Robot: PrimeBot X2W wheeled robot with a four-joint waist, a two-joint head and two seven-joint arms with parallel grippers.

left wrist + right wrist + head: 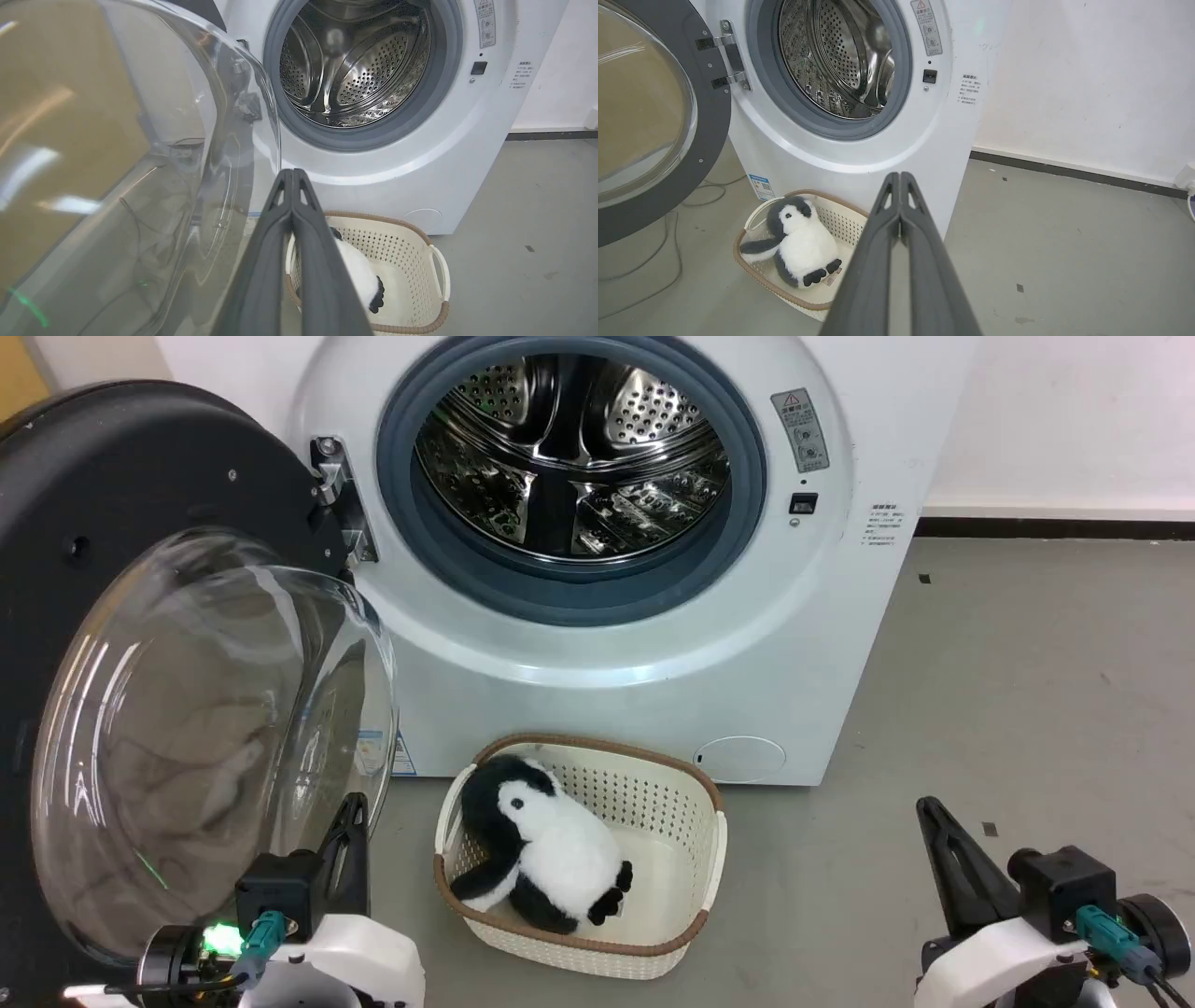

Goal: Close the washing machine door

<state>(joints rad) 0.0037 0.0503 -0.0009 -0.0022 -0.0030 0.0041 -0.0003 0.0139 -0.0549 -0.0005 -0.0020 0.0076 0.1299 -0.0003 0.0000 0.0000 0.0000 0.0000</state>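
Left claw (292, 173), pinched together, hangs beside the washing machine door (187, 709); basket (717, 831) with plush penguin (551, 849) right of it. Right claw (900, 176) likewise pinched.

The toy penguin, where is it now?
In the head view, the toy penguin sits in the basket on the floor, just before the washing machine, right of the open door.

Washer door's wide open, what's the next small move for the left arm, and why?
Probably move the left gripper leftward, around the free edge of the washing machine door, to push from behind. The door stands wide open on its left hinge, bowl facing the robot, and the shut gripper sits on that inner side.
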